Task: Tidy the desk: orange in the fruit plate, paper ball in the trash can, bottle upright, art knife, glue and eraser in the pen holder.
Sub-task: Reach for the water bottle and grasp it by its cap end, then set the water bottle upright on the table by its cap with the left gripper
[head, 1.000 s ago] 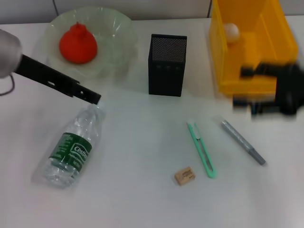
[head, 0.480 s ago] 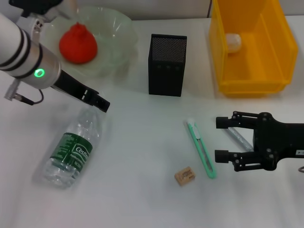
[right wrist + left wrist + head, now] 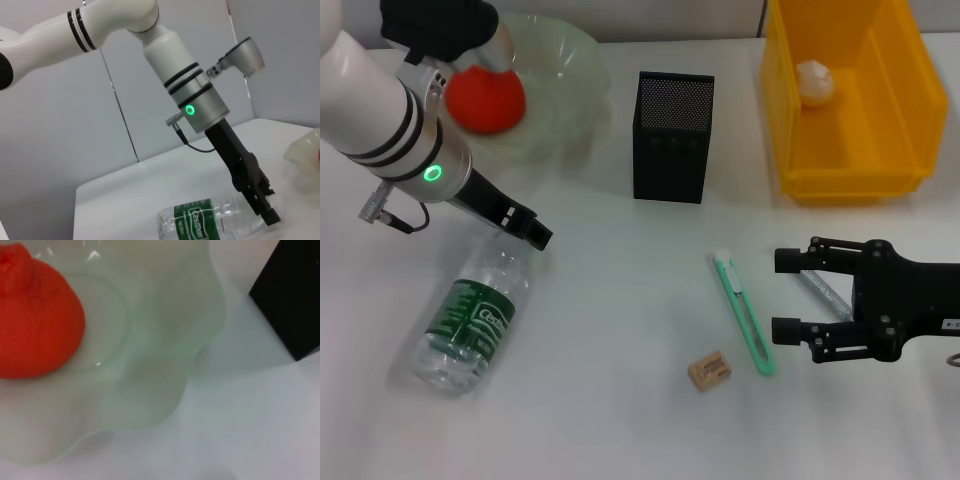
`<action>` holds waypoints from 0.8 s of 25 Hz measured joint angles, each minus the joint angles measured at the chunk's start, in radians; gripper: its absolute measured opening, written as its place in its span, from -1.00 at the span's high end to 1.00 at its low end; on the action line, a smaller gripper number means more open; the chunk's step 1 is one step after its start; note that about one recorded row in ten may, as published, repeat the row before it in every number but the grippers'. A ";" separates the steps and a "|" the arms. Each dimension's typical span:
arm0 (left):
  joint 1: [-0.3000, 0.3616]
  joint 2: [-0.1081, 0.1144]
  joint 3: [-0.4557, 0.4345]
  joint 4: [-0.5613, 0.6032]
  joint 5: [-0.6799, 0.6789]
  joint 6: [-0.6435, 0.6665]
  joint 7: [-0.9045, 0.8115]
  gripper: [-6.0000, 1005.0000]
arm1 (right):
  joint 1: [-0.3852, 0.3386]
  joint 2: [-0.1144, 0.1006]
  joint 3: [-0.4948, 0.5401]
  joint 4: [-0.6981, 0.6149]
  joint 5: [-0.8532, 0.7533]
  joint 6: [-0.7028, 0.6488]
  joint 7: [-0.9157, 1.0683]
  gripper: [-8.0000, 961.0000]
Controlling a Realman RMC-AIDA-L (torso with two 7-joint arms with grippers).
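So we've got our right gripper (image 3: 782,293) with jaws wide open and empty over the glue (image 3: 823,290), left gripper (image 3: 535,235) at the lying bottle (image 3: 470,320), jaws we can't tell.

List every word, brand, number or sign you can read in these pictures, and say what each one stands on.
"Cestbon", as best it reads: white letters on the dark green label of the bottle lying on the desk.
Print on the eraser: faint, too small to read.
Small mark on the right tool body near the picture edge: too small to read.
Nothing readable on the art knife, pen holder or trash can.
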 joint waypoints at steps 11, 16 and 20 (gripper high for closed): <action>0.014 0.000 0.053 0.024 0.000 -0.014 0.041 0.06 | -0.008 -0.010 0.016 0.009 0.008 -0.006 0.007 -0.76; 0.078 0.004 0.046 0.145 -0.066 0.034 0.119 0.10 | -0.011 -0.010 0.038 0.009 0.008 -0.013 0.013 -0.76; 0.147 0.010 -0.093 0.229 -0.257 0.143 0.351 0.10 | -0.011 -0.010 0.042 0.009 0.009 -0.015 0.026 -0.76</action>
